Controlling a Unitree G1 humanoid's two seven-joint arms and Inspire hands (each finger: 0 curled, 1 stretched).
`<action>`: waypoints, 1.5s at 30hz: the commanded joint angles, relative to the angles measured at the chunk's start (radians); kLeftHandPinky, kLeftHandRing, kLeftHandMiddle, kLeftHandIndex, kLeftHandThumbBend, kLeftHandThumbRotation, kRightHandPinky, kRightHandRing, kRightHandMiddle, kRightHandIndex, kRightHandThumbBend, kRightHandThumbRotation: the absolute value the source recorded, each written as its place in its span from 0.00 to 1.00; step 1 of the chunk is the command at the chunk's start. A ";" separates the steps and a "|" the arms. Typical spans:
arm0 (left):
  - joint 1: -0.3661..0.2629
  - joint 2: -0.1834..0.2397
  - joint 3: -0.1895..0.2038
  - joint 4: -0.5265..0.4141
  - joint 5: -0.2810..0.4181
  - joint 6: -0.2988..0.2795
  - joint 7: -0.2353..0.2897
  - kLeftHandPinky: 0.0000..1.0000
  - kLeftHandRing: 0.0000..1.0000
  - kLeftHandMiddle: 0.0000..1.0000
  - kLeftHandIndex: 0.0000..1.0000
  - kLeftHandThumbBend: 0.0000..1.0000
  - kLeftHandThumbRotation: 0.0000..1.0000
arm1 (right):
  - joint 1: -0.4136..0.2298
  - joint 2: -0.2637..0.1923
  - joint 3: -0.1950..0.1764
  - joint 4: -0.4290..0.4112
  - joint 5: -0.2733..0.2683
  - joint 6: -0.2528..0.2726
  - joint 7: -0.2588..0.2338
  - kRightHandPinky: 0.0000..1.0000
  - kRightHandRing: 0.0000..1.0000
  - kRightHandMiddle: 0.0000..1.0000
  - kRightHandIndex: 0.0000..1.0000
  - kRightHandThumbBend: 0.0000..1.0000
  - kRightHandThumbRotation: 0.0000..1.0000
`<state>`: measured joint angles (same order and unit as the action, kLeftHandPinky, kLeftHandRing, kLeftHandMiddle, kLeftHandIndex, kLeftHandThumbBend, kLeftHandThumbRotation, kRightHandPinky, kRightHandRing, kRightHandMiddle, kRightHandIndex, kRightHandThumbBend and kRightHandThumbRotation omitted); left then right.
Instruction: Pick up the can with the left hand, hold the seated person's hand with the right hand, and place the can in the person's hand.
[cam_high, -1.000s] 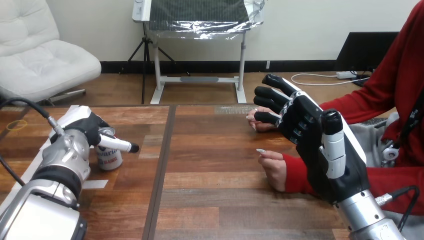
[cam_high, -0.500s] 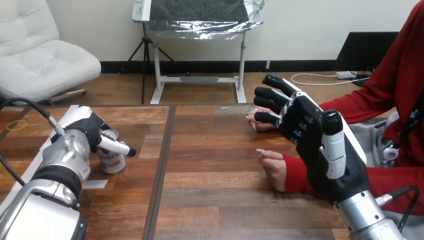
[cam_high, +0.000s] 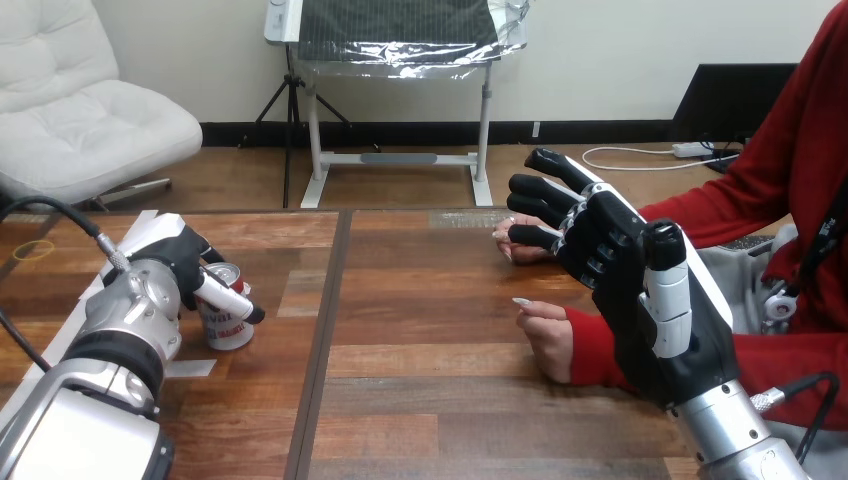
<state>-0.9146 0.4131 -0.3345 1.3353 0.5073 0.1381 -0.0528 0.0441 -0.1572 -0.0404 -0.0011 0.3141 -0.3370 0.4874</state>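
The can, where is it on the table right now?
In the head view the can stands upright on the left side of the table, with the left hand around it and its thumb across the front.

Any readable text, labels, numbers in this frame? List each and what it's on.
Can: red print on a white band, partly behind the left hand's thumb; too blurred to read.
Grey patch at the far edge of the table: nothing legible.
Nothing else to read on the table.
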 joint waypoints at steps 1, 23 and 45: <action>-0.069 0.002 0.006 -0.018 -0.003 -0.015 -0.003 0.48 0.63 0.70 0.70 0.75 0.10 | -0.035 0.004 -0.005 -0.037 0.003 -0.016 -0.006 0.78 0.85 0.85 0.88 0.88 1.00; -0.096 0.016 -0.003 -0.021 0.004 -0.004 -0.063 0.52 0.68 0.75 0.74 0.77 0.16 | -0.043 0.005 -0.005 -0.029 0.003 -0.010 -0.012 0.78 0.86 0.85 0.88 0.89 1.00; -0.110 0.025 -0.006 -0.024 0.015 -0.007 -0.094 0.52 0.70 0.76 0.74 0.82 0.15 | -0.048 0.002 -0.006 -0.020 0.003 -0.015 -0.009 0.78 0.86 0.85 0.87 0.88 1.00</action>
<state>-0.9347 0.4159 -0.3389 1.3353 0.5168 0.1397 -0.1482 0.0440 -0.1572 -0.0404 -0.0010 0.3140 -0.3369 0.4786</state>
